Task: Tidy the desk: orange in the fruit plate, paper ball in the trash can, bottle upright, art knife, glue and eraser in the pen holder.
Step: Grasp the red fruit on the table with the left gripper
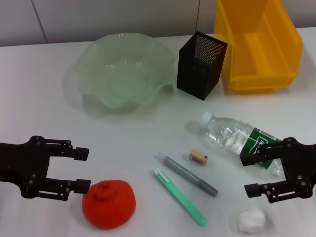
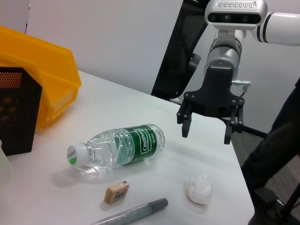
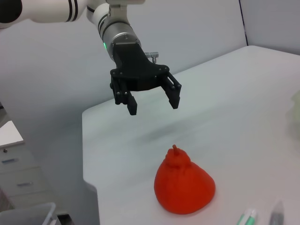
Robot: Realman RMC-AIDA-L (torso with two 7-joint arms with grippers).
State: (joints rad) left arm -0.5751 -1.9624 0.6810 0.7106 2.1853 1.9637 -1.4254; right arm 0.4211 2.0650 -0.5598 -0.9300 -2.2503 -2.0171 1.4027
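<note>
- Nothing is tidied: orange [image 1: 109,204], paper ball [image 1: 252,219], eraser [image 1: 198,157] and lying bottle [image 1: 237,138] are all on the desk [image 1: 138,133].
- Fruit plate [image 1: 126,74], pen holder [image 1: 201,65] and trash can [image 1: 258,44] look empty.
- Left gripper [image 1: 82,170] and right gripper [image 1: 250,175] hover with fingers wide, holding nothing.

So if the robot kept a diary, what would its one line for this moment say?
left tool: open, beside orange | right tool: open, near lying bottle | fruit plate: empty | nothing held

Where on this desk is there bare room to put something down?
Bare white stretches lie between the fruit plate and the left gripper, and between the pen holder and the bottle. It is crowded near the front: orange, two pens, eraser, paper ball.
</note>
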